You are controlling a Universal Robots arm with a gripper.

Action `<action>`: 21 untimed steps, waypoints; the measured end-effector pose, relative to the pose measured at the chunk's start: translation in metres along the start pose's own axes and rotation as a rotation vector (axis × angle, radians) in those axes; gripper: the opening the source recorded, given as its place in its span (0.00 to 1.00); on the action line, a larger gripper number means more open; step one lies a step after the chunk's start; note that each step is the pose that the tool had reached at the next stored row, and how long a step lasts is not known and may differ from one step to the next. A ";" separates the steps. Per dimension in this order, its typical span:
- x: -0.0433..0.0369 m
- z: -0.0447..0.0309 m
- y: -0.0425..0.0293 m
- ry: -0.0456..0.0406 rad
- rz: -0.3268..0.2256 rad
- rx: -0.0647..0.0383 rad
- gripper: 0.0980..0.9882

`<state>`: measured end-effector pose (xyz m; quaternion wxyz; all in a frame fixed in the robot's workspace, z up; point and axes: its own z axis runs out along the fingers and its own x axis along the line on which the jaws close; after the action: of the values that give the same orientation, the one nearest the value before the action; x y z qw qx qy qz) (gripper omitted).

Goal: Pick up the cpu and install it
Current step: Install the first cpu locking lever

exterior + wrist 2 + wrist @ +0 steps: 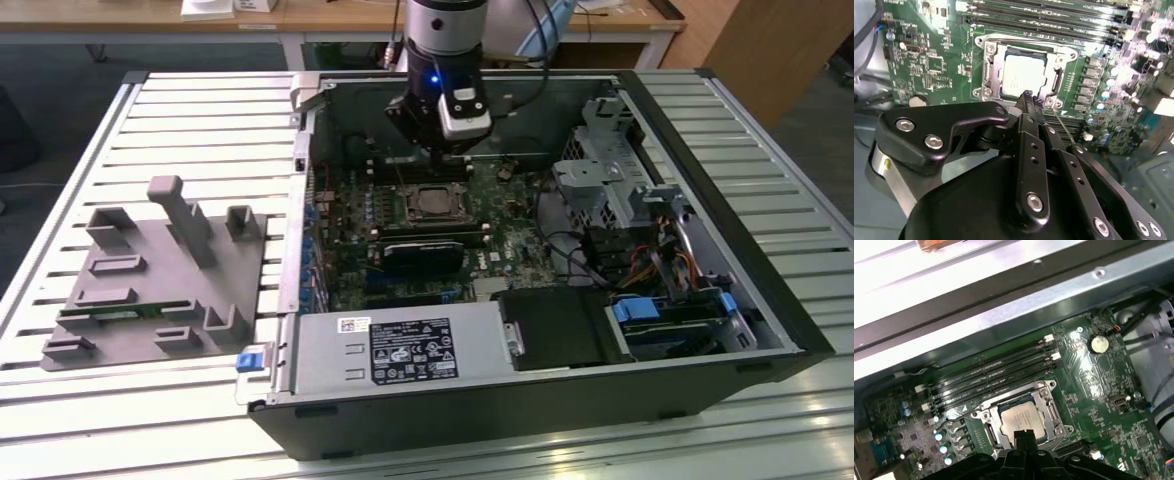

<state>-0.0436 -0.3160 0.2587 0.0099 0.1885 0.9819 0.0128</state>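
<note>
step: cpu [1021, 75] seated in socket, install looks near done | tool [1029, 97] pinched together, empty, just above | next: judged a straight lift clear

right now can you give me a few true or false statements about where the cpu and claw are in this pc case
1. The cpu lies in the socket on the motherboard. True.
2. The claw grips the cpu in the air. False: the cpu sits in the socket, and the claw's shut tips are just above its edge, holding nothing.
3. The computer case lies on its side with the side panel off. True.
4. The grey fixture on the exterior view's left holds the cpu. False: the cpu is inside the case.
5. Memory slots run beside the socket. True.
</note>
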 end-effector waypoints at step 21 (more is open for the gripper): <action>-0.0001 0.0001 -0.0001 0.0067 -0.234 -0.003 0.01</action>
<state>-0.0436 -0.3162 0.2586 0.0083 0.0727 0.9972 0.0139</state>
